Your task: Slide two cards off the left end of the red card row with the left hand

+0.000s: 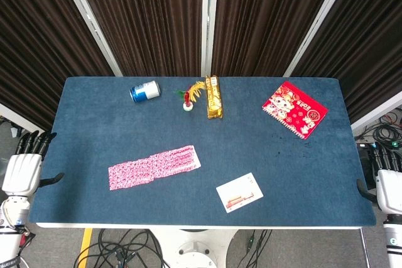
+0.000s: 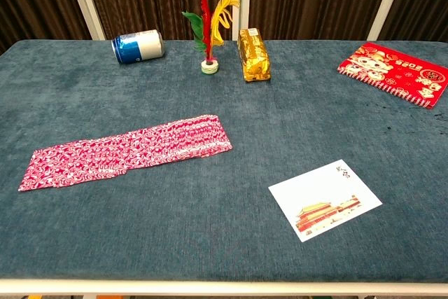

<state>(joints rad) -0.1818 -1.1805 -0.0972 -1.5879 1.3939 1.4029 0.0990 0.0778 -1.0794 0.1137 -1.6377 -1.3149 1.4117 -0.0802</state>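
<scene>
Left hand (image 1: pixel 22 171), right hand (image 1: pixel 391 189) head view only, red card row (image 2: pixel 126 150) untouched

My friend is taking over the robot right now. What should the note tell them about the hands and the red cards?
Left hand: off the table's left edge, fingers apart, holding nothing.
Right hand: off the right edge, only partly in view, nothing seen in it.
Red card row: spread out, overlapping, on the front left of the blue table, its left end nearest the left hand.
Done: nothing yet; no card lies apart from the row.
Left: bring the left hand to the row's left end and slide two cards off.
</scene>
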